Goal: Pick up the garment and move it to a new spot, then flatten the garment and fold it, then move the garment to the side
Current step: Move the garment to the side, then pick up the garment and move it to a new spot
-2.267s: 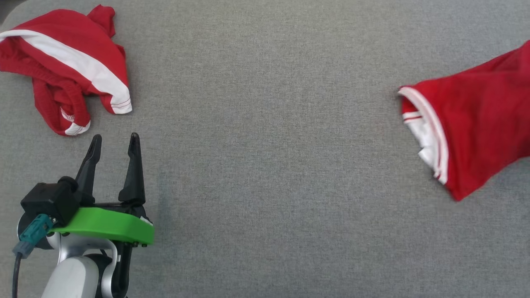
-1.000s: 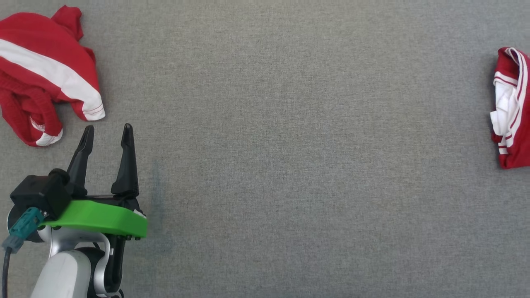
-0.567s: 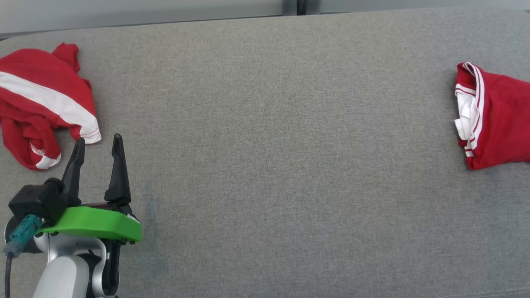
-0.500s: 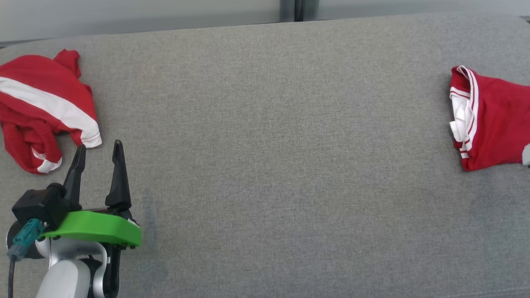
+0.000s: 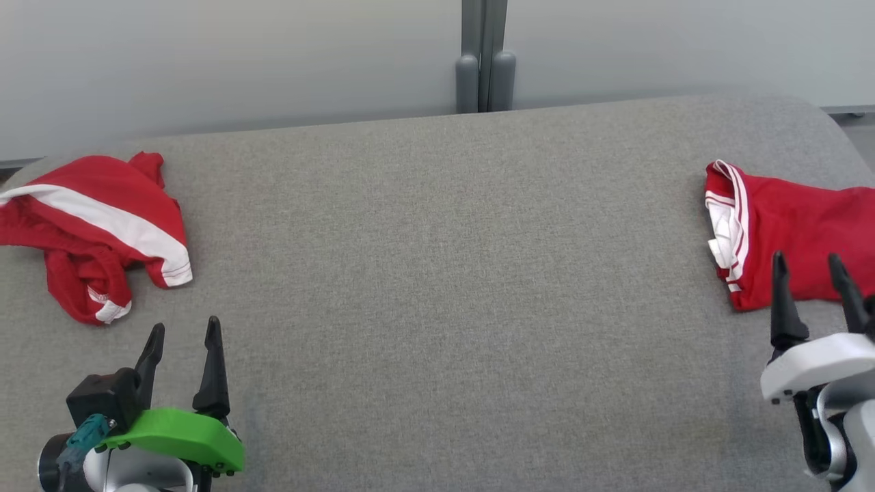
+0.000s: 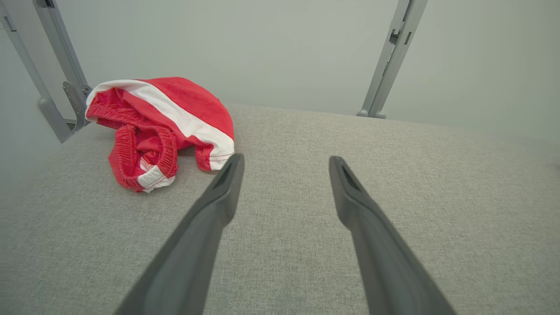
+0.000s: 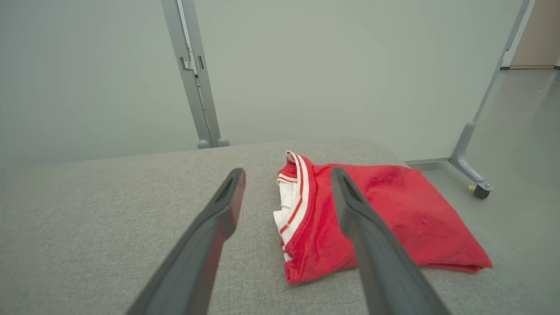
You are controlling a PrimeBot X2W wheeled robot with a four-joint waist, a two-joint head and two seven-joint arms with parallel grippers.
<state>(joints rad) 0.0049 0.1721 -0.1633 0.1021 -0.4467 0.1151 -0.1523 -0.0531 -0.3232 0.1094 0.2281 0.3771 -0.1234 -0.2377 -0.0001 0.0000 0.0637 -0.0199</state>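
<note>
Grey table [image 5: 437,294], pale partition [image 5: 205,61] behind

A test lab, seen from my work station: the grey cloth-covered table [image 5: 437,307] stands before pale partition screens [image 5: 205,61], their metal post [image 5: 484,55] at 12 o'clock. At 2 o'clock, a castered screen foot [image 7: 472,173] rests on smooth grey flooring [image 7: 525,122].

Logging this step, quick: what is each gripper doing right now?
Left gripper: open, empty, near the crumpled shorts.
Right gripper: open, empty, by the folded garment.
</note>
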